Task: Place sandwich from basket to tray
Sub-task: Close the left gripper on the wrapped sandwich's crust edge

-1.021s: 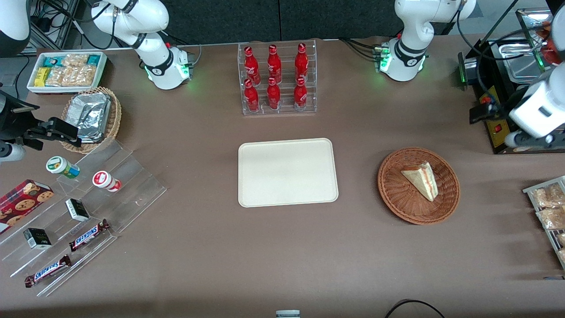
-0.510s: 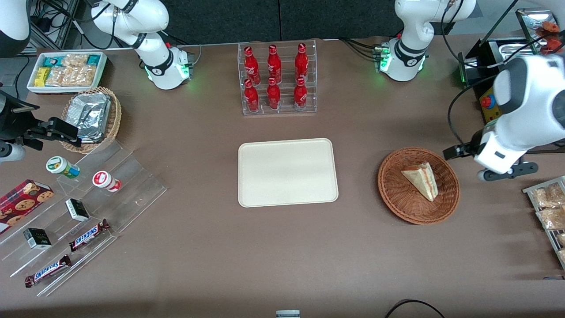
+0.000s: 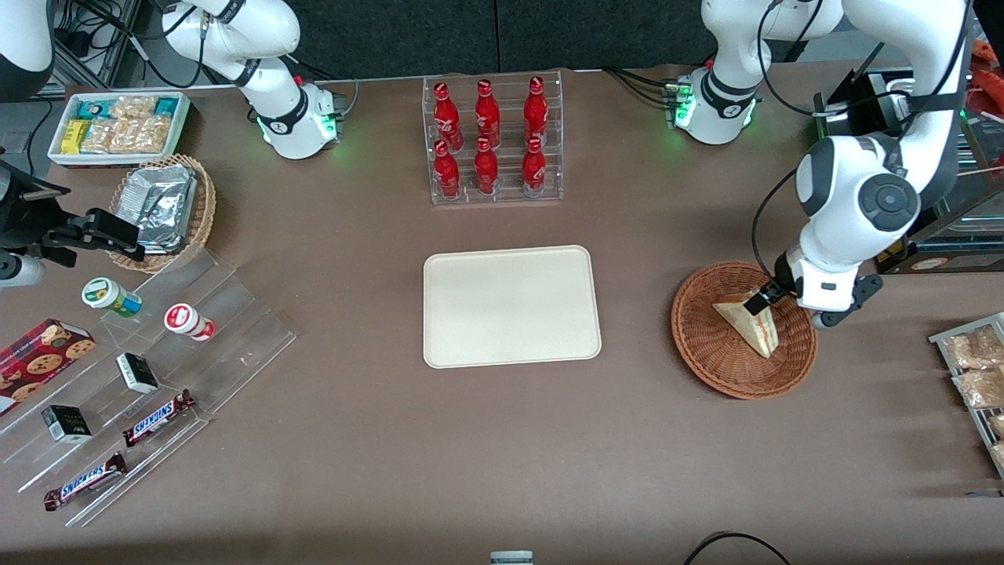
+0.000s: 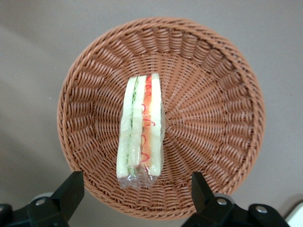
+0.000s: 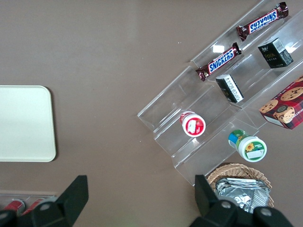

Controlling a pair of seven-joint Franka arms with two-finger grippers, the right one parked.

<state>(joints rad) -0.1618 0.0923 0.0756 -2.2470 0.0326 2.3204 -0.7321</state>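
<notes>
The sandwich, a wrapped wedge with red and green filling along its cut edge, lies in the round reddish-brown basket. My left gripper hangs open above the basket, over the end of the sandwich that lies toward the working arm's end of the table. Its fingers are still well above that end, not around it, and nothing is between them. The cream-white tray lies flat and bare at the table's middle, beside the basket toward the parked arm's end.
A clear rack of red bottles stands farther from the camera than the tray. A black appliance and a rack of pastry packets flank the basket at the working arm's end. Clear display steps with snacks, a tan basket of foil packs and a white bin fill the parked arm's end.
The left arm has swung in from beside the black appliance and come down over the basket; its gripper now hangs above the sandwich. The sandwich, basket and tray have not moved.
</notes>
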